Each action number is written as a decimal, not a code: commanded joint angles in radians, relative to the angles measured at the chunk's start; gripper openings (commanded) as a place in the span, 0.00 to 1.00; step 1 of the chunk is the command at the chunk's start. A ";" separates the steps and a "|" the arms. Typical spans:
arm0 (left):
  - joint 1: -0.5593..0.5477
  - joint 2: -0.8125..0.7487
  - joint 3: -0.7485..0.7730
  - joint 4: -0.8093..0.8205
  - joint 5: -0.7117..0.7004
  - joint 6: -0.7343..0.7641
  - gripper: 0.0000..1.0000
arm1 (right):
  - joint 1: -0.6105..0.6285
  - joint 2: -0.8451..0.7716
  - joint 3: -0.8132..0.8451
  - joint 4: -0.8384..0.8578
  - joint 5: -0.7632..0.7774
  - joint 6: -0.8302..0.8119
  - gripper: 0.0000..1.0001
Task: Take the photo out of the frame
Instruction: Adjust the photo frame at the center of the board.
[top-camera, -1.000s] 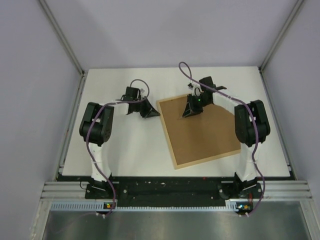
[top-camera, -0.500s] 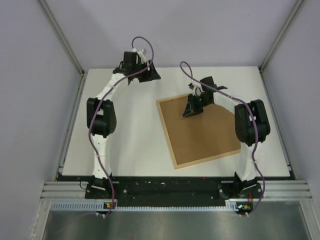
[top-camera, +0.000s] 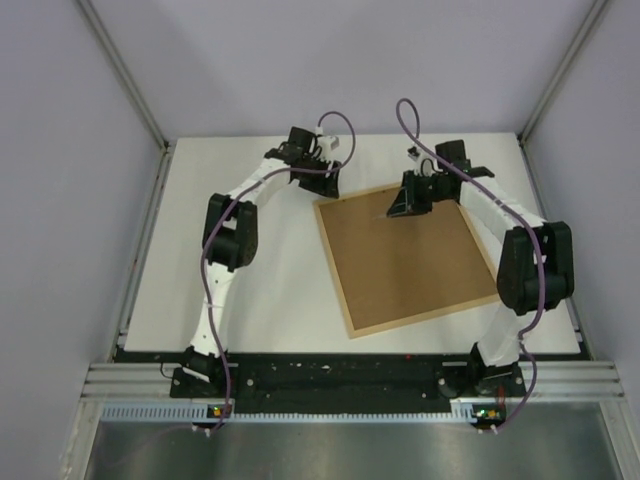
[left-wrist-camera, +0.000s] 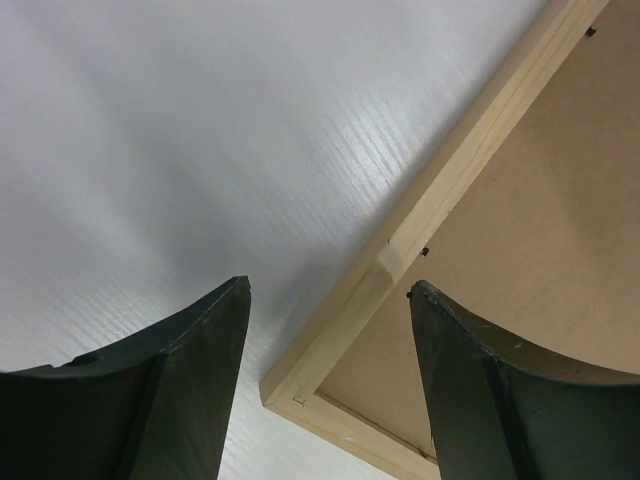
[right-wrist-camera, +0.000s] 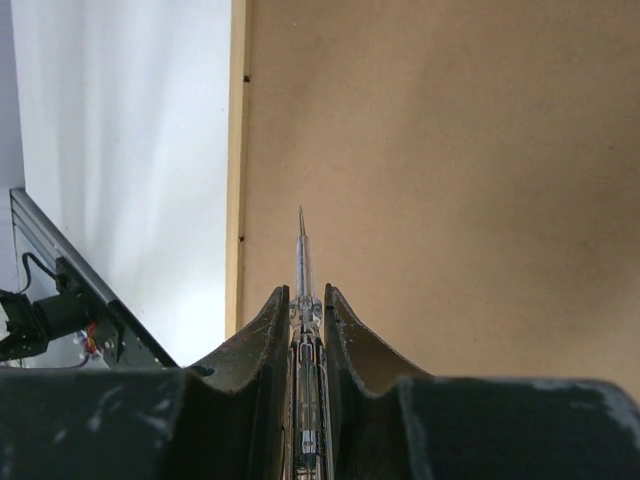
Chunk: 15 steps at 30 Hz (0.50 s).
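Left gripper (left-wrist-camera: 330, 290): my two black fingers (left-wrist-camera: 190, 360) stand wide apart with nothing between them. I hang above the far-left corner of the large rectangular light-wood picture frame (left-wrist-camera: 420, 220), not touching it.

Right gripper (right-wrist-camera: 305, 292): my fingers are pressed together on a thin clear-handled tool (right-wrist-camera: 301, 250). Its fine metal point aims at the plain brown backing board (right-wrist-camera: 440, 180), close to the frame's far edge.

Picture frame (top-camera: 332, 268): it lies flat and back-up on the white wood-grain table (top-camera: 280, 280), turned at a slant, mostly on my right-hand side.

Backing board (top-camera: 405, 260): it sits inside the frame's border.

Small black tabs (right-wrist-camera: 241, 238): they show along the frame's inner edge.

Photo: I cannot see it, since only the brown board faces up.
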 joint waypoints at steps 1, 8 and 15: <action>-0.008 -0.008 0.025 -0.046 -0.041 0.094 0.70 | -0.043 -0.059 -0.015 0.008 -0.048 0.018 0.00; -0.028 -0.022 -0.034 -0.066 -0.036 0.163 0.67 | -0.092 -0.065 -0.026 0.013 -0.079 0.029 0.00; -0.050 0.013 -0.018 -0.129 -0.110 0.240 0.57 | -0.098 -0.097 -0.038 0.019 -0.090 0.030 0.00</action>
